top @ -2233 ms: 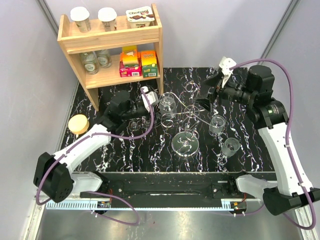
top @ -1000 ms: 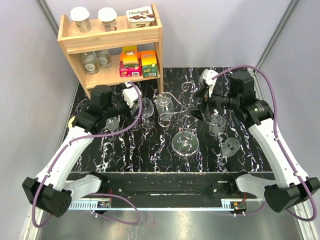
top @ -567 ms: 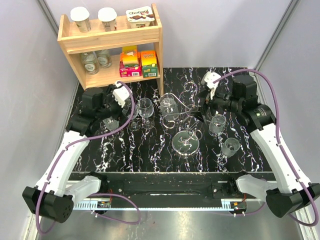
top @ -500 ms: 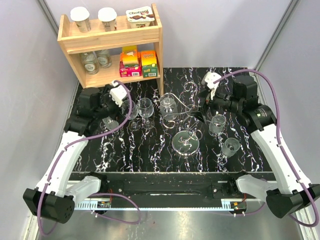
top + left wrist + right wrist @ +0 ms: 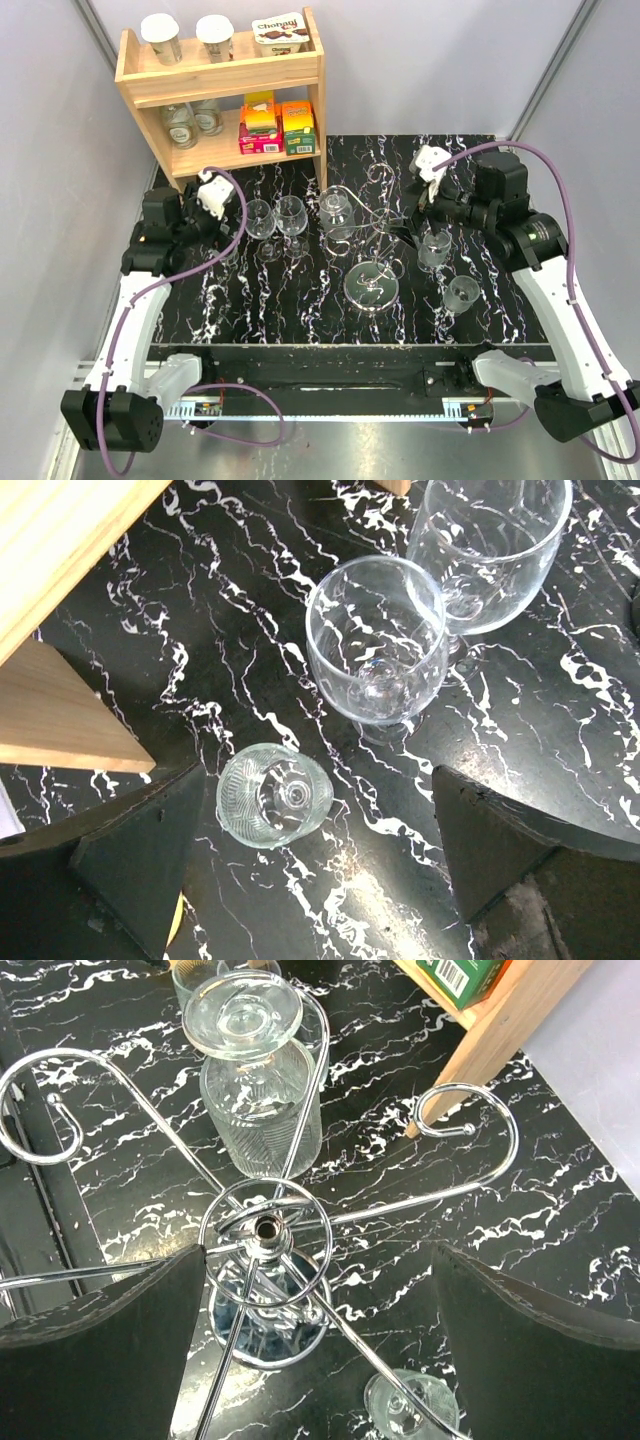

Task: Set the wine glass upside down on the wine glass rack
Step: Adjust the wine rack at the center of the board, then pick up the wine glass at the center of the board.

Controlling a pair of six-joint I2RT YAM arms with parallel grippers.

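The wine glass rack (image 5: 372, 228) stands mid-table on its shiny disc base (image 5: 371, 287). One ribbed wine glass (image 5: 337, 212) hangs upside down from a scroll arm; the right wrist view shows it (image 5: 258, 1100) foot up beside the rack's post (image 5: 262, 1228). Two upright wine glasses (image 5: 260, 218) (image 5: 292, 213) stand left of the rack. My left gripper (image 5: 215, 232) is open to their left, holding nothing. In the left wrist view a small ribbed glass (image 5: 274, 795) lies near the left finger (image 5: 140, 860). My right gripper (image 5: 415, 210) is open just right of the rack, above its base (image 5: 265, 1320).
A wooden shelf (image 5: 225, 75) with jars and boxes stands at the back left. Two more small glasses (image 5: 434, 247) (image 5: 461, 293) stand right of the rack. The rack's wire arms (image 5: 470, 1130) reach out in several directions.
My left arm has pulled back to the left, away from the rack and the upright glasses. My right gripper has come down slightly. The hung glass stays put.
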